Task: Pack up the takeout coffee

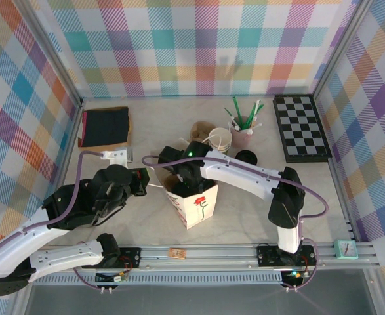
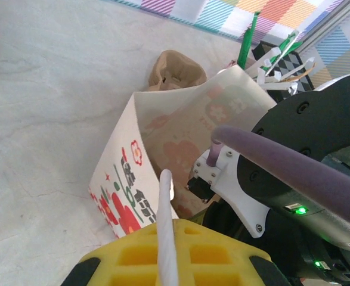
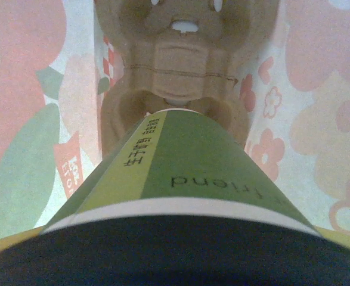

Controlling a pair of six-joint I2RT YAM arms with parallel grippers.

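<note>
**Top view.** One flower-print paper bag [image 1: 197,205], centre near. The right arm [image 1: 241,172] reaches down into its mouth. The left pincer [image 1: 141,182] is just left of the bag. Far side: one stack of paper cups [image 1: 219,138], one loose black lid [image 1: 246,157], one cup of straws [image 1: 243,133], one chessboard [image 1: 302,128], one dark cloth [image 1: 105,126].

**Left wrist.** The left pincer's pads are pressed together on one white bag handle [image 2: 166,226].

**Right wrist.** One takeout coffee [image 3: 192,161] is inside the bag, its foot at one pulp cup carrier [image 3: 175,65]. The right pincer [image 3: 175,241] is spread wide, and its yellow fingers [image 3: 5,243] clamp the cup's lid end on either side.
</note>
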